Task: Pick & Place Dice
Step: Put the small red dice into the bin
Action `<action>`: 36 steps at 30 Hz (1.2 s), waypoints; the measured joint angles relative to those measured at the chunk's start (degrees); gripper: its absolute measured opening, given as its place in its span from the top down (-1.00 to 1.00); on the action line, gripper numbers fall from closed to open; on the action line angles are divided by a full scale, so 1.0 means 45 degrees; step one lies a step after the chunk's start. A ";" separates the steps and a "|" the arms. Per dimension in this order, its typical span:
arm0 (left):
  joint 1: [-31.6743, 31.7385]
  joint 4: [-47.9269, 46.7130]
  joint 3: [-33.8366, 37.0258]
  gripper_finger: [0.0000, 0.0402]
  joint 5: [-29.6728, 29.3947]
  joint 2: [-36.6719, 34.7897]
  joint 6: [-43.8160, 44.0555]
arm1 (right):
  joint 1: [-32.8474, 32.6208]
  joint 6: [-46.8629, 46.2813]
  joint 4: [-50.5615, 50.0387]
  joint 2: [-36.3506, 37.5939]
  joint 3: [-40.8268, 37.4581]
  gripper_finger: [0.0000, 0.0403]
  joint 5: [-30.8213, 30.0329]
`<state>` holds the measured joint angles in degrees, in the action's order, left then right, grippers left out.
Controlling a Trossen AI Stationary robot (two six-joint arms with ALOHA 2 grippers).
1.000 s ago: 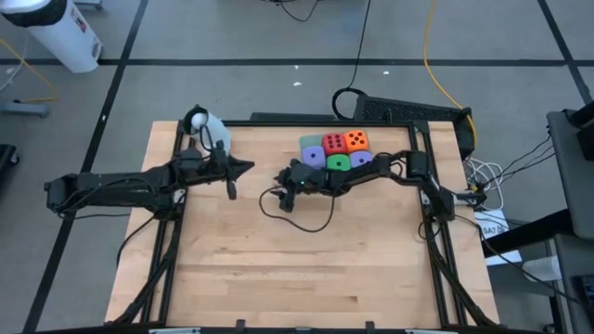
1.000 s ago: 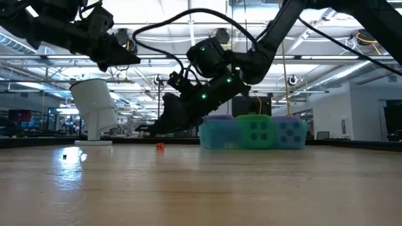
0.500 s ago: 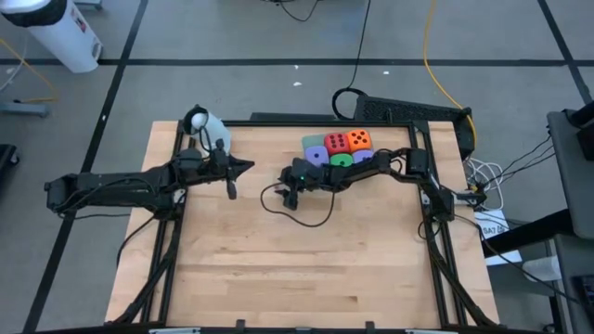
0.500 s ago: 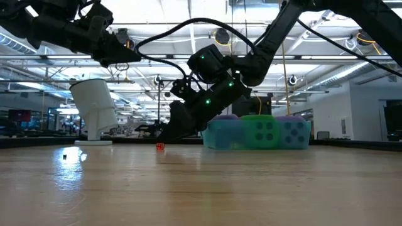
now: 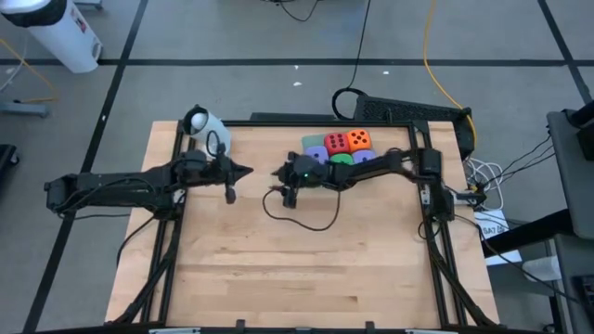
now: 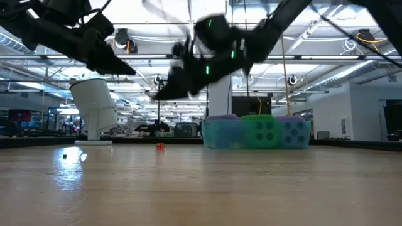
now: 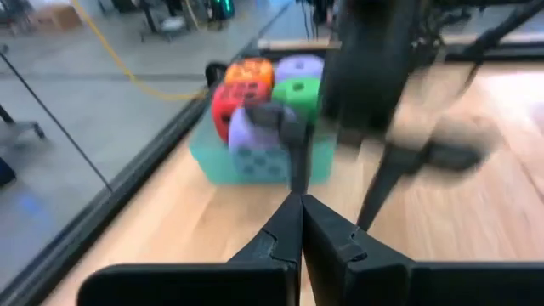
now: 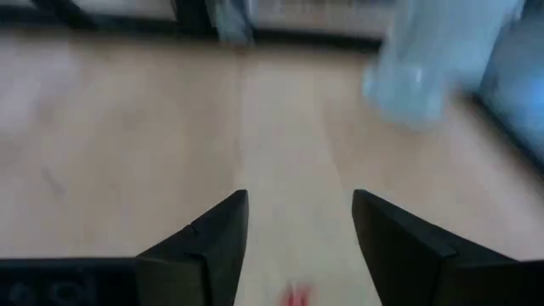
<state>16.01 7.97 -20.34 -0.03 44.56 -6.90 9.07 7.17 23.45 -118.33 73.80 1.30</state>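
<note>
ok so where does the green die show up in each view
high view: green die at the cluster's front, half under the right arm.
low view: middle cube of the row, right of centre.
left wrist view: upper middle, beside the red die.
right wrist view: not in it.
shared landmark: the green tray under the dice.

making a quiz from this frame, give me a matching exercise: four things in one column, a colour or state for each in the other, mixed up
Things:
1. left gripper
2. right gripper
3. die at the tray's far right corner
4. die next to it, nearer the far middle

States or colours:
A. red
B. fingers apart, nothing between them
C. orange
D. fingers shut, holding nothing

Pairs: 1-D, 2-B, 3-C, 4-A
</note>
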 joint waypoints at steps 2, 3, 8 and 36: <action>0.0000 -0.0486 0.0000 0.94 -0.0003 0.0005 0.0128 | -0.0166 0.0186 0.0108 0.0857 0.0050 0.03 0.0003; 0.0000 -0.0675 0.0000 0.95 0.0000 0.0005 0.0152 | -0.0249 0.0221 -0.0050 0.1353 -0.0031 0.07 0.0000; 0.0010 -0.1167 0.0000 0.98 0.0005 0.0399 0.0442 | -0.0411 0.0021 -0.0513 0.4127 -0.0888 0.42 -0.0026; 0.0024 0.2976 -0.1152 -0.19 0.1396 0.8963 0.1133 | -0.1340 -0.2471 0.4049 1.5780 -1.2682 1.00 -0.4195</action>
<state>16.12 21.36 -25.52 6.25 84.89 -1.80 3.04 -3.94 41.67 -47.32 16.73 -17.58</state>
